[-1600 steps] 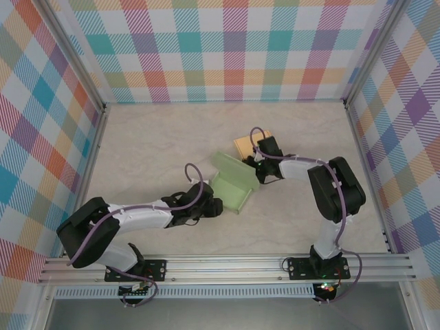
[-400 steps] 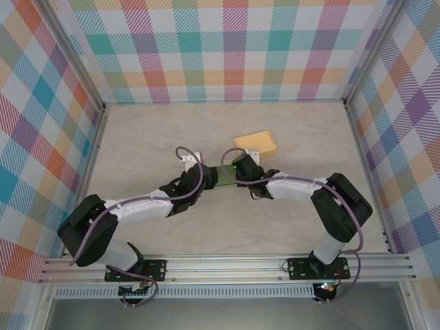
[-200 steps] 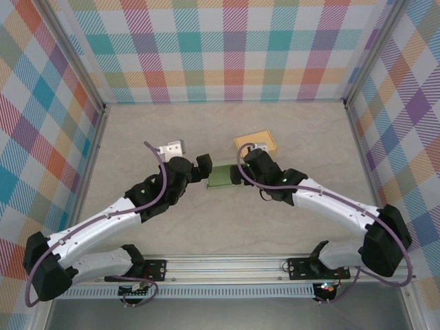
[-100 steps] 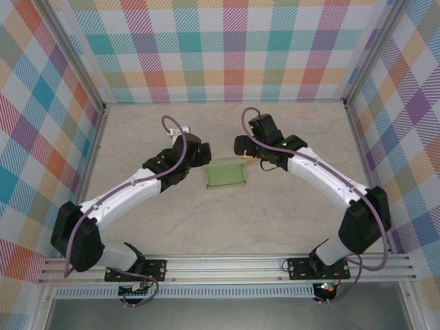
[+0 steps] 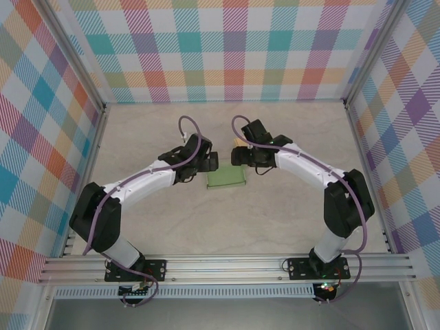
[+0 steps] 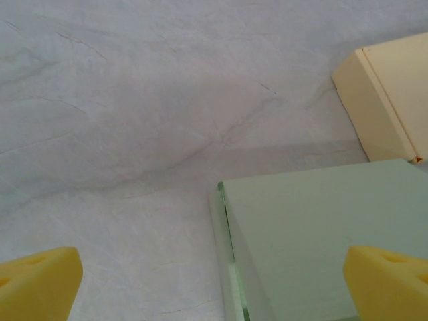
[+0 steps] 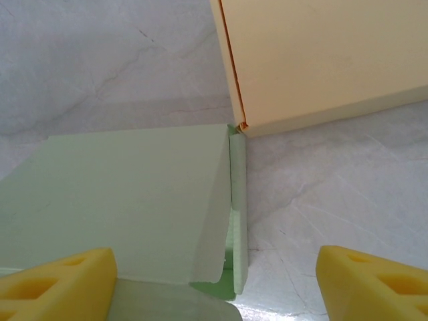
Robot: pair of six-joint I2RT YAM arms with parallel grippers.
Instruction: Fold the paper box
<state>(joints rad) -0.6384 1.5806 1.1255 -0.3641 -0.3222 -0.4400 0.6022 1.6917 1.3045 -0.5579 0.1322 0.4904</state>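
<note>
Green paper box (image 5: 227, 177) lies flat mid-table (image 5: 137, 130), lid not fully closed, some of inside showing. Tan box (image 7: 321, 60) closed, just beyond its far right corner; touching or not, cannot tell. Right arm (image 5: 302, 165) covers most of tan box from above.

Left gripper (image 5: 209, 163) above box's far left corner, fingers wide apart, yellow pads (image 6: 33, 284) holding nothing. Right gripper (image 5: 237, 157) above far right corner, fingers also spread wide, pads (image 7: 374, 281) bare, touching nothing.
</note>
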